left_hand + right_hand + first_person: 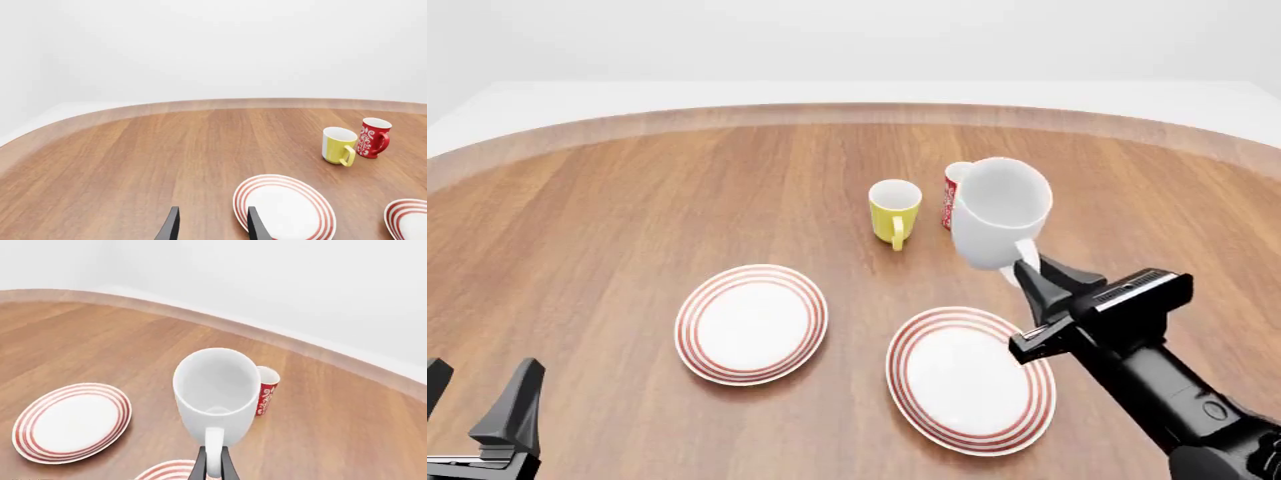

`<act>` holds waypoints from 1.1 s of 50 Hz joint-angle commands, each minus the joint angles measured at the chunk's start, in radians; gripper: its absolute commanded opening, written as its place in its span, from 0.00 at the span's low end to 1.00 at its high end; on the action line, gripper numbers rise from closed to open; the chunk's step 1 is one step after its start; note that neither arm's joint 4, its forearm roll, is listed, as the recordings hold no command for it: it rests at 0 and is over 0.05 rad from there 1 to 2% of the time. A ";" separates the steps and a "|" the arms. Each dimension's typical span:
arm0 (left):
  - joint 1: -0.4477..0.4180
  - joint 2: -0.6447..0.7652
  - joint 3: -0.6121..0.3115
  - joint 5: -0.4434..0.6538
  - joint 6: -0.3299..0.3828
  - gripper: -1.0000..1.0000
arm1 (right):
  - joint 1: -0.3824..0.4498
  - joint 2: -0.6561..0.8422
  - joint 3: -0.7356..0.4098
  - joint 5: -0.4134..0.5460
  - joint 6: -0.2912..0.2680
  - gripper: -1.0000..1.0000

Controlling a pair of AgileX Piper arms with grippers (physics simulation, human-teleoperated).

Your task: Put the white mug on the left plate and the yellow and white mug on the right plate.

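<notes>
Just behind the white mug (1001, 212), a red mug (952, 200) (half hidden).

Right arm reaches in from the lower right of the front view, black links angled up and forward. Right gripper (1026, 272) held raised off the table (627, 200), its fingers (225, 467) pinched together on the loop handle of the white mug (1001, 212), which hangs clear of the surface, tilted. Left gripper (478, 405) low at the near left edge, its fingers (171, 226) parted with nothing between them, pointing forward over the table.
</notes>
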 commanded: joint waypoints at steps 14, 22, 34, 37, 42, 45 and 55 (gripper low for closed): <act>0.000 0.000 0.000 0.000 0.000 1.00 | 0.167 0.090 -0.133 0.017 0.014 0.00; 0.000 0.000 0.000 0.000 0.000 1.00 | 0.206 0.124 -0.155 -0.006 0.017 0.00; 0.000 0.000 0.000 0.000 0.000 1.00 | 0.255 0.167 -0.204 -0.012 0.011 0.00; 0.000 0.000 0.000 0.000 0.000 1.00 | 0.263 0.191 -0.222 -0.016 0.008 0.00; 0.000 0.000 0.000 0.000 0.000 1.00 | 0.283 0.232 -0.252 -0.023 0.010 0.00; 0.000 0.000 0.000 0.000 0.000 1.00 | 0.293 0.256 -0.265 -0.031 0.011 0.00; 0.000 0.000 0.000 0.000 0.000 1.00 | 0.318 0.346 -0.321 -0.052 0.014 0.00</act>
